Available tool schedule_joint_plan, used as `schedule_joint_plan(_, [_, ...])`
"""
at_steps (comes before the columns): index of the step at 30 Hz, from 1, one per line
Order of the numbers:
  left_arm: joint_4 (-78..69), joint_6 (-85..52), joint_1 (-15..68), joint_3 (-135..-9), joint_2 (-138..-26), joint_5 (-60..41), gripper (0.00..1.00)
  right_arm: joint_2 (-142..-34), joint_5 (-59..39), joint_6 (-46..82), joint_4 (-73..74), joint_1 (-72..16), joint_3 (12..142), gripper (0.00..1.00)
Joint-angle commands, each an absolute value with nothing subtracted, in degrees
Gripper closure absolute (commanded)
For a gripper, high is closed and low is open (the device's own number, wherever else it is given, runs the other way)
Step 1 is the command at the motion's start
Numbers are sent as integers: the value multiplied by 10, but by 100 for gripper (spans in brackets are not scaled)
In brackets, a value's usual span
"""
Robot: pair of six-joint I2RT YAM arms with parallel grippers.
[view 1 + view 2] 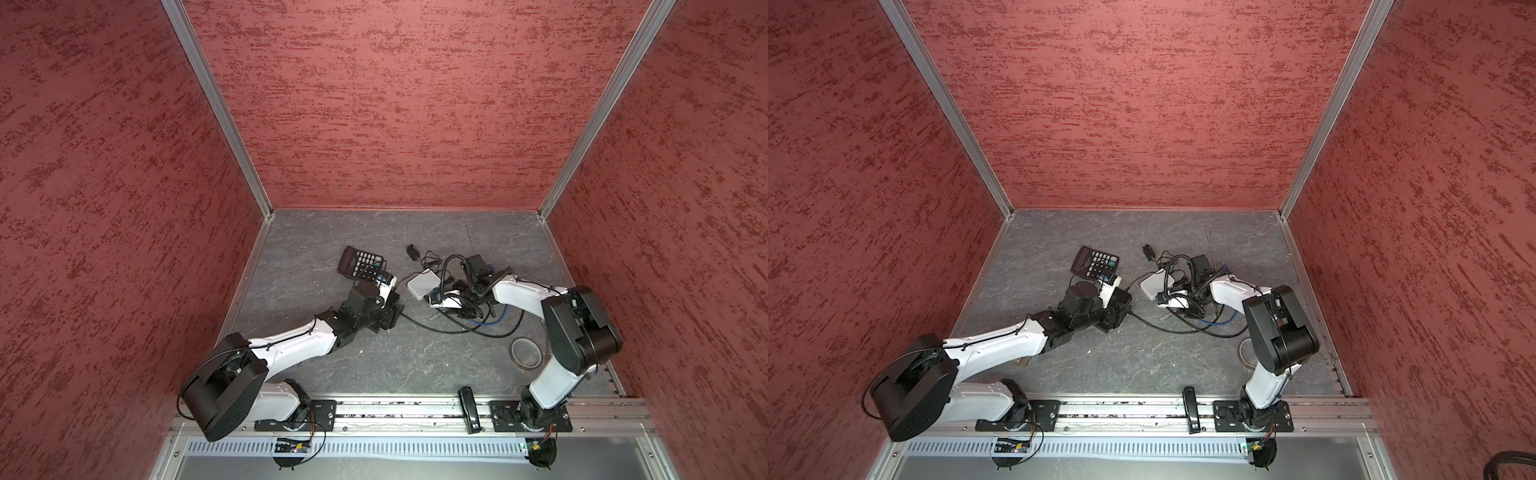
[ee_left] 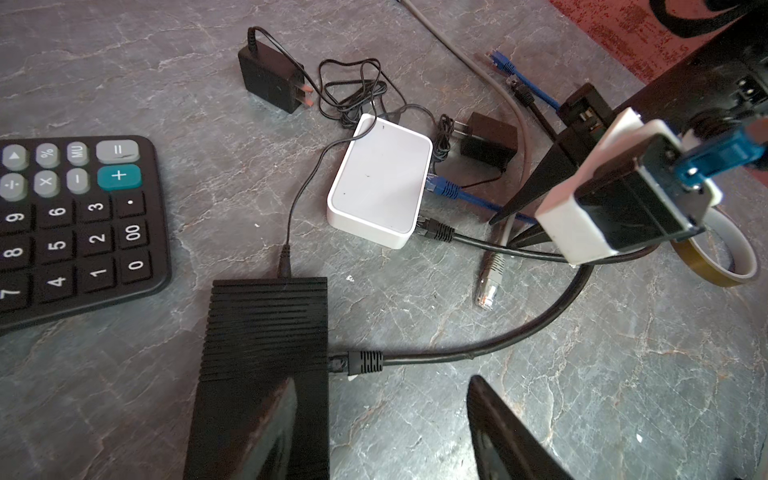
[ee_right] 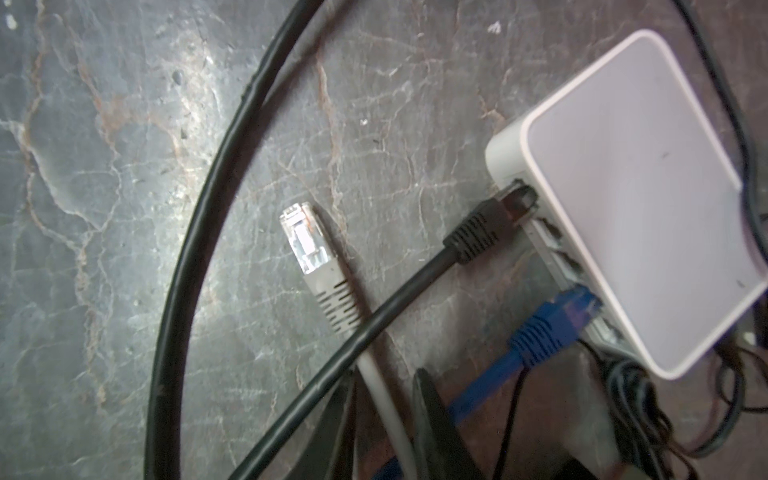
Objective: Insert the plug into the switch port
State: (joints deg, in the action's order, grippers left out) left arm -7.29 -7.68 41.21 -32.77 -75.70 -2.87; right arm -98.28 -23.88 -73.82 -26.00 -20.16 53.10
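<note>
1. The right gripper (image 3: 388, 374) sits low over the bench (image 3: 104, 249), its jaws narrow on either side of the grey cable (image 3: 395, 428); I cannot tell whether they pinch it.
2. The plug (image 3: 301, 239) lies flat mid-bench, not inserted, near the white switch (image 3: 636, 187).
3. Two open ports show between the black plug (image 3: 482, 232) and the blue plug (image 3: 544, 328).
4. The left gripper (image 2: 382, 382) is spread, one finger over a black box (image 2: 266, 328).

Mottled red walls (image 1: 395, 104) stand at nine, twelve and three o'clock. Below lies a grey veined floor (image 1: 374, 361), with an aluminium rail (image 1: 395, 411) at six.
</note>
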Motion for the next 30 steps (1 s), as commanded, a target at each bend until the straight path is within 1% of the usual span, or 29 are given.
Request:
schedule_joint_plan(1, [-74,-77,414,-326,-763,-30,34,-987,-250,-762,-265,-200,537,75])
schedule_joint_plan(6, [-74,-76,415,-325,-762,-30,34,-977,-234,-761,-252,-199,528,85])
schedule_joint_plan(10, [-75,-76,415,-324,-761,-29,34,-960,-210,-761,-247,-200,523,91])
schedule_joint_plan(23, [-78,-75,415,-323,-760,-31,34,-897,-114,-772,-286,-200,506,93])
schedule_joint_plan(30, [-84,-76,415,-323,-766,-35,34,-909,-114,-772,-302,-203,494,94])
